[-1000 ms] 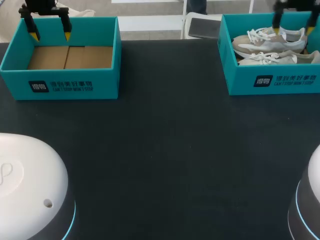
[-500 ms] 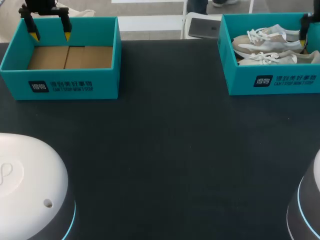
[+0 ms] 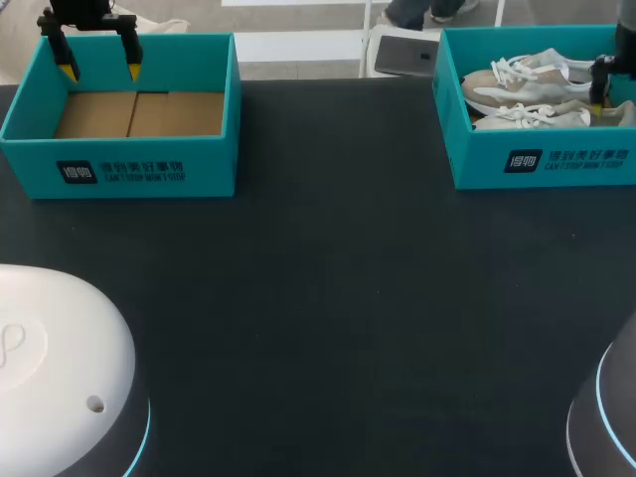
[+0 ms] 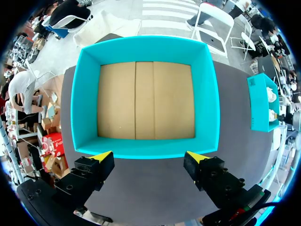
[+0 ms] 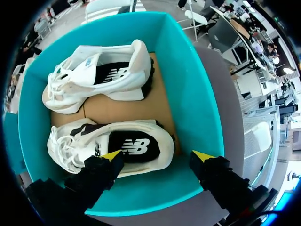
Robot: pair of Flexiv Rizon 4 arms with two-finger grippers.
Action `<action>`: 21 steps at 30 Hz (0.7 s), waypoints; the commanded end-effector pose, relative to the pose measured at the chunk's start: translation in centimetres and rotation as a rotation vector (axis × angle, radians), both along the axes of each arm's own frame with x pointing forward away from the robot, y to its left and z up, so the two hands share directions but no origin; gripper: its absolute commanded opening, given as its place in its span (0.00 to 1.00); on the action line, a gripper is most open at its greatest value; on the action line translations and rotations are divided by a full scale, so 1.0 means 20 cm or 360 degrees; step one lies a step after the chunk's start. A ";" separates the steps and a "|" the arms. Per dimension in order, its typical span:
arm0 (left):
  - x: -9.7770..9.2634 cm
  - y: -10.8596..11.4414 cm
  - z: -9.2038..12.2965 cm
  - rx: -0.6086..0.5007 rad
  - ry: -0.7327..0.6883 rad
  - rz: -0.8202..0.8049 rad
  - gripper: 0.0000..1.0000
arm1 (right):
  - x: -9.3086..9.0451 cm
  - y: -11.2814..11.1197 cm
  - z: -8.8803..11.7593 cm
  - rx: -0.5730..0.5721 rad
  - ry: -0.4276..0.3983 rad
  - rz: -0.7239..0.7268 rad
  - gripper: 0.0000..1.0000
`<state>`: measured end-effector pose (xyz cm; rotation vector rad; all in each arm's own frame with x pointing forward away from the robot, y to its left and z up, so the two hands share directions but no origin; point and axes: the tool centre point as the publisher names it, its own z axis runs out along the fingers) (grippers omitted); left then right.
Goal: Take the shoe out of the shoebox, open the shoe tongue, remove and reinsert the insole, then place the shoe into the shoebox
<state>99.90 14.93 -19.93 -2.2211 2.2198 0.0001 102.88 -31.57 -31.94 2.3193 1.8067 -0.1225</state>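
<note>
Head view shows that the job has hardly begun. Both shoes stand upright in the right box (image 3: 537, 159), in the upper right of the frame. The near shoe (image 3: 532, 117) is by the front wall and the far shoe (image 3: 527, 79) is behind it. No shoe is out yet. So every step is left to do: lift a shoe out, open its tongue, pull the insole out, push it back in, and put the shoe in a box.

The right gripper (image 3: 599, 97) hangs low over the right end of that box. In the right wrist view its fingers are wide apart. One yellow tip is over the side of the near shoe (image 5: 117, 146), close to the heel. The other tip is over the box wall (image 5: 197, 94). I think the gripper (image 5: 157, 155) is about to grab this shoe. I cannot tell if the first tip touches it yet. It is not holding anything.

The left gripper (image 3: 99, 72) is in the upper left of the frame, over the back of the left box (image 3: 119, 169). Its fingers are wide apart too, with nothing in them. The left wrist view shows only brown card on the floor of the box (image 4: 207, 94) ahead of the gripper (image 4: 149, 157).

The table (image 3: 328, 298) is dark and flat. The two boxes sit well apart at its far corners. Two round white bases (image 3: 60, 368) fill the lower corners of the frame.
</note>
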 end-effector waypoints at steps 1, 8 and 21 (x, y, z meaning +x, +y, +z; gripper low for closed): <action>0.00 0.00 0.00 0.0000 0.0001 0.0000 1.00 | 0.01 -0.03 -0.05 -0.0006 -0.0006 0.0000 0.87; 0.00 0.00 0.00 0.0000 0.0001 0.0000 1.00 | 0.03 -0.08 -0.12 -0.0038 0.0002 0.0053 0.71; 0.00 0.00 0.00 0.0000 0.0001 0.0000 1.00 | 0.08 -0.15 -0.30 -0.0090 0.0126 0.0071 0.32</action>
